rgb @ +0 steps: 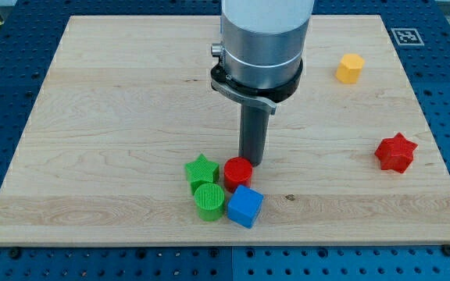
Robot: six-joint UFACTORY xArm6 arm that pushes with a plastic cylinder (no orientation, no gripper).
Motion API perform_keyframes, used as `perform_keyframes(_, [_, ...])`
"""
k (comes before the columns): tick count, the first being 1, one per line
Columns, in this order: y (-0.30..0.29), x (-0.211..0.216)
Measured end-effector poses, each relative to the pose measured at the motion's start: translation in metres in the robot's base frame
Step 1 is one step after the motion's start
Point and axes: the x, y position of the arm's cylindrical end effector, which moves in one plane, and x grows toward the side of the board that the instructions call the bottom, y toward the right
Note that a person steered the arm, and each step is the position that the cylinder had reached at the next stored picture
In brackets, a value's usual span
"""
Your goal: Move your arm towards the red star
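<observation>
Tip: rod end is down on the board, a bit right of center, sitting just behind the red cylinder and basically touching its far edge. Plain rod, so nothing to open or close, and it's not holding anything.
Arm: fat silver body drops in from the far edge, dark collar under it, then the rod pointing straight down.
Red star: way over on the right side, near the right edge, well apart from the tip. Nothing between them but bare wood.
Red cylinder: right in front of the tip, far-right member of a tight little cluster.
Green star: just left of the red cylinder, small gap between them.
Green cylinder: nearer than the green star, pressed up against it, ribbed top.
Blue cube: right of the green cylinder, just in front of the red cylinder, turned a bit.
Yellow block: far right area, off by itself, looks hexagonal-ish.
Board: light wood, on a blue perforated table.
Marker: small black-and-white tag at the far right corner.
</observation>
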Motion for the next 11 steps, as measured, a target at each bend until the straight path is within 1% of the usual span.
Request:
perform_keyframes(2, [0.000,0.006])
perform_keyframes(3, [0.000,-0.021])
perform_keyframes(4, [0.005,-0.057])
perform_keyframes(5, [0.040,-0.071])
perform_keyframes(8, [0.183,-0.071])
perform_keyframes(9, [0.240,-0.065])
perform_keyframes(10, [0.268,-0.030])
perform_keyframes(11, [0.267,0.005])
